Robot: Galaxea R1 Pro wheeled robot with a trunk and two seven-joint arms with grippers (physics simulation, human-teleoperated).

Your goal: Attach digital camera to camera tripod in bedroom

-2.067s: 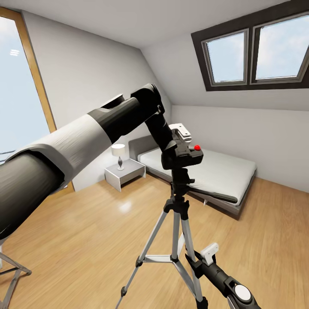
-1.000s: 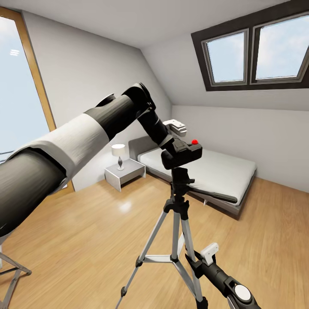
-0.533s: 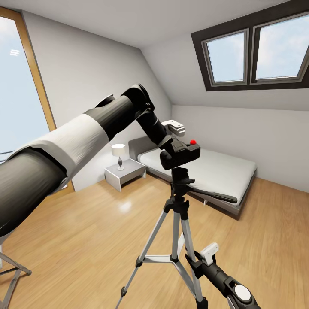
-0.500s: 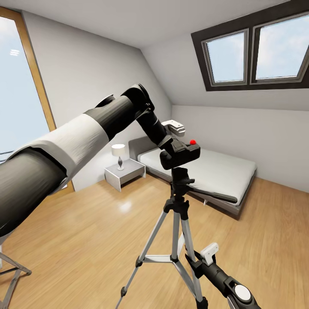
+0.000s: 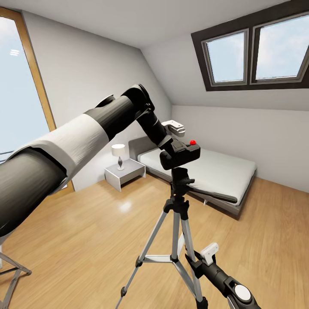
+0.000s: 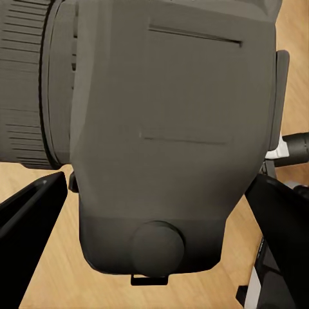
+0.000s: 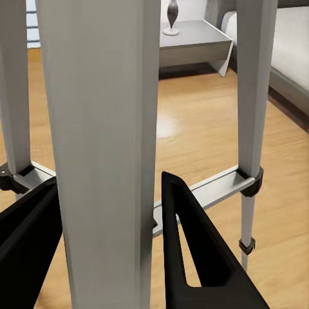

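The digital camera [image 5: 180,154] sits at the centre of the head view, just above the black pan head of the camera tripod [image 5: 177,223], its red button up and its body roughly level. The left gripper [image 5: 175,134] reaches in from the upper left along the long black-and-white arm and sits against the camera's back and top; in the left wrist view the camera body [image 6: 170,129] lies between the two dark fingers [image 6: 29,222], which stand to either side with a little floor showing past them, and they look to be gripping it and holding it up, though contact is hard to judge from this angle. Low in the frame, the right gripper [image 5: 205,257] is at one silver leg; the right wrist view shows that leg [image 7: 106,148] between its dark fingers [image 7: 193,251], apparently clamped on it to steady the stand.

The camera seems not yet seated, so the step in hand is probably lining it up and lowering it onto the head. To do it well, the left fingers should stay closed on the camera and lower it onto the head, without dragging sideways, since any nudge could put the camera out of line with the head. The right grip should hold the leg firm until the left gripper is clear. Behind, the bed [image 5: 223,174] and nightstand [image 5: 124,171] stand well apart from the work
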